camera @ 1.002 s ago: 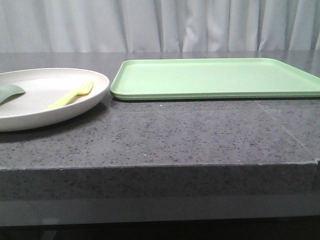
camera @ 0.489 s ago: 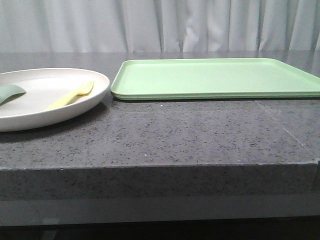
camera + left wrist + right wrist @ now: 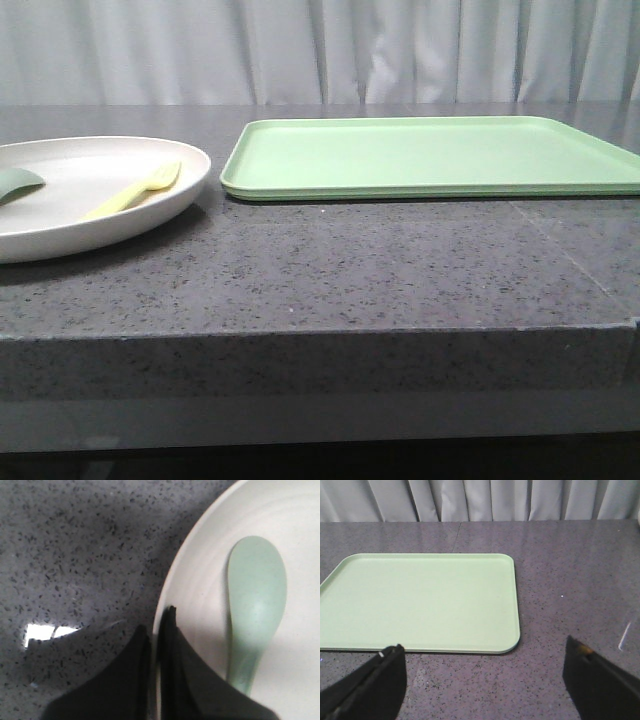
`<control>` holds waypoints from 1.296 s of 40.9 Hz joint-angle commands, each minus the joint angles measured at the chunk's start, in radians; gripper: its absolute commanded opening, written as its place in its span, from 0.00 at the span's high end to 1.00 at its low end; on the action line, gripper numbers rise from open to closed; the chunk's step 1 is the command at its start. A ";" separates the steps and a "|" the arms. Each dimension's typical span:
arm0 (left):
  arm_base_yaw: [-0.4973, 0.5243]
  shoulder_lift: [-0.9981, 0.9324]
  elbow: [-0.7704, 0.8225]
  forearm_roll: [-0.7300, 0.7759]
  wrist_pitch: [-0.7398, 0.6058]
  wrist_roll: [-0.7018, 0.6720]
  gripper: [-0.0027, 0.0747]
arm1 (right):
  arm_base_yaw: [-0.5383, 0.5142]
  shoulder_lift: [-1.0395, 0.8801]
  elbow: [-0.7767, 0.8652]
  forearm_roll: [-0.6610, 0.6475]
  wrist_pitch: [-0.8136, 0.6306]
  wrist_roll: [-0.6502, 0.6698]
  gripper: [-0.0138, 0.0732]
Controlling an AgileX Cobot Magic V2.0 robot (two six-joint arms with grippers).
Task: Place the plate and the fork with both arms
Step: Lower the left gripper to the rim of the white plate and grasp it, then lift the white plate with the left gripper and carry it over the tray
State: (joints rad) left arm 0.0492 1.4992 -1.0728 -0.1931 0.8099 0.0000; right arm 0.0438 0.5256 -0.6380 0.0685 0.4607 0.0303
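Cream plate [image 3: 60,215]: left of tray [image 3: 430,155], rim pinched by left gripper [image 3: 159,630] jaws.
Fork [image 3: 135,190]: on plate, unplaced.
Right gripper [image 3: 485,680]: jaws wide, empty.

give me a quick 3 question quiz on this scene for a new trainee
1. True or false: the fork lies on the green tray.
2. What is the left gripper shut on? A) fork B) plate rim C) tray edge
3. Fill in: the right gripper is ____, holding nothing.

Key:
1. False; it lies in the plate.
2. B; its fingers pinch the plate's rim, beside the sage-green spoon-like piece.
3. Open.
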 commanded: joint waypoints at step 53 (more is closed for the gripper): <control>-0.351 0.266 -0.537 -0.553 0.011 0.187 0.99 | 0.002 0.010 -0.035 0.002 -0.062 -0.009 0.09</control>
State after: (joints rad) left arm -0.2396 1.7627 -1.5065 -0.7352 0.8477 0.2506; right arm 0.0438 0.5256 -0.6398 0.0685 0.4638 0.0303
